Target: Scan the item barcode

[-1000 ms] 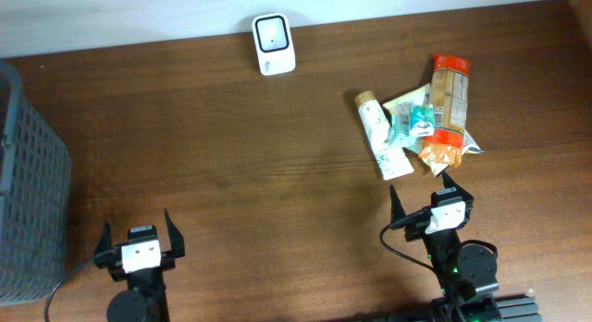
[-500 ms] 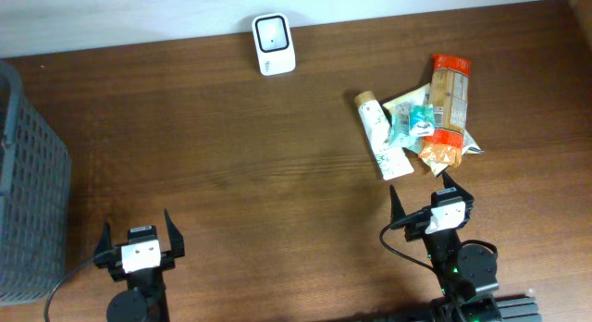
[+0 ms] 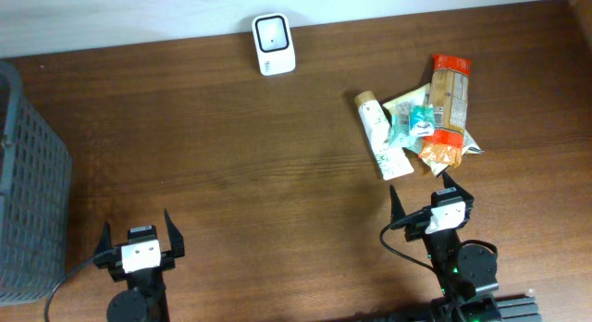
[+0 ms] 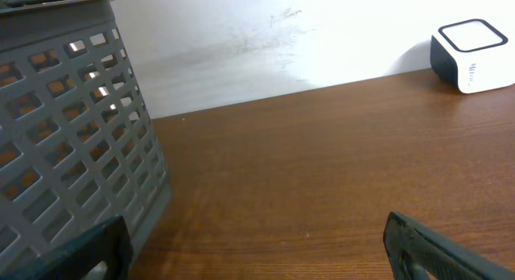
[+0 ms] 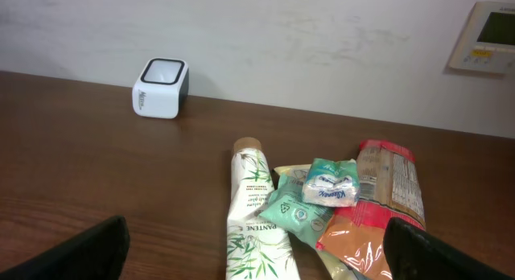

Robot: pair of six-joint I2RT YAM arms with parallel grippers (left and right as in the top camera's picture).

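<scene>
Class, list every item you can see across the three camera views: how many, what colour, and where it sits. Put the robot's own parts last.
table: 1, dark brown wood, under everything
barcode scanner: 1, white with dark top, far edge by the wall
basket: 1, grey slatted, left edge
Pantene tube: 1, white with green leaves, left side of the pile
Kleenex pack: 1, teal and white, on top of the pile
teal pouch: 1, between tube and Kleenex pack
snack packet: 1, tan with red ends, right side of the pile
orange packet: 1, near side of the pile
wall panel: 1, beige, wall at far right
left end effector: 1, black, open, near edge
right end effector: 1, black, open, just short of the pile
</scene>
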